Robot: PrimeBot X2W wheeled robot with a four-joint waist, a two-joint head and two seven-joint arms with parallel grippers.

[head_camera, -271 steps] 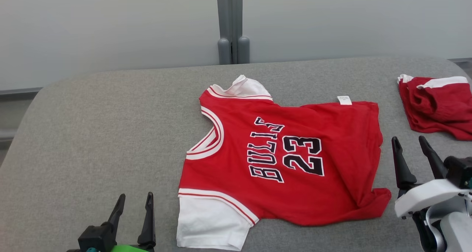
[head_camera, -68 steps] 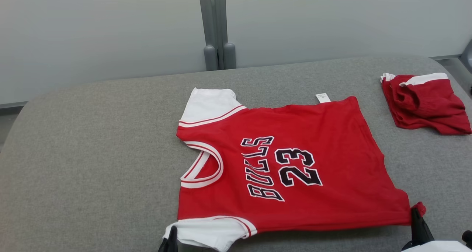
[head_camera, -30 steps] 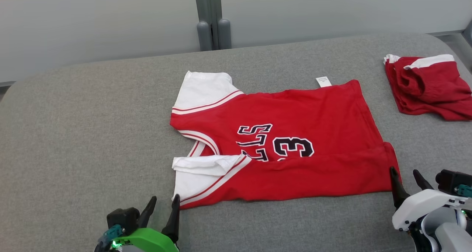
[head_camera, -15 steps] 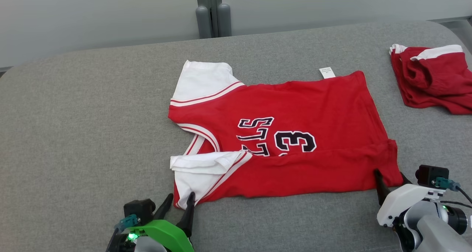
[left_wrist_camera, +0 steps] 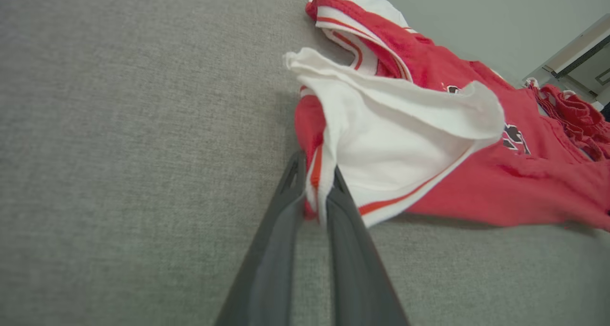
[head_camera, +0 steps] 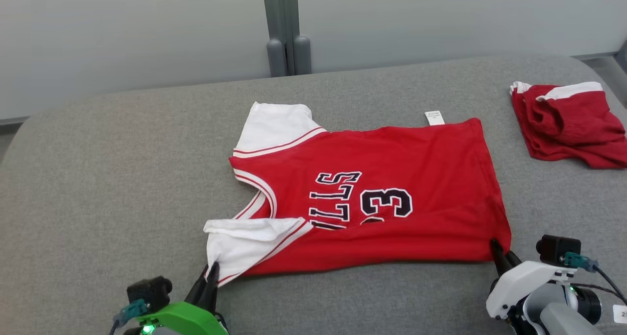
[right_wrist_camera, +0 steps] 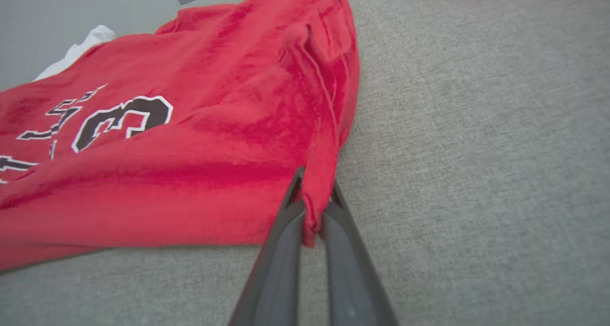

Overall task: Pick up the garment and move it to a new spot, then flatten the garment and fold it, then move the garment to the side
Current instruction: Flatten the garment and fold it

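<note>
Red garment (head_camera: 401,154) lies mid bench (head_camera: 112,178), near edge already doubled over; left claw (left_wrist_camera: 317,173) clamped on white sleeve corner (left_wrist_camera: 395,159), right claw (right_wrist_camera: 314,185) clamped on red hem corner (right_wrist_camera: 329,149). Prob. both ends gripped so next fold lifts evenly w/o skewing.

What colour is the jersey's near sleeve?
The sleeve is white with a red-striped edge, clearest in the left wrist view.

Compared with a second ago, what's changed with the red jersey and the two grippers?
Both grippers stood open at the near edge of the jersey; now the left gripper has shut on a corner of the white sleeve and the right gripper on the red hem corner. The jersey still lies half folded on the grey table; the other red garment is untouched.
</note>
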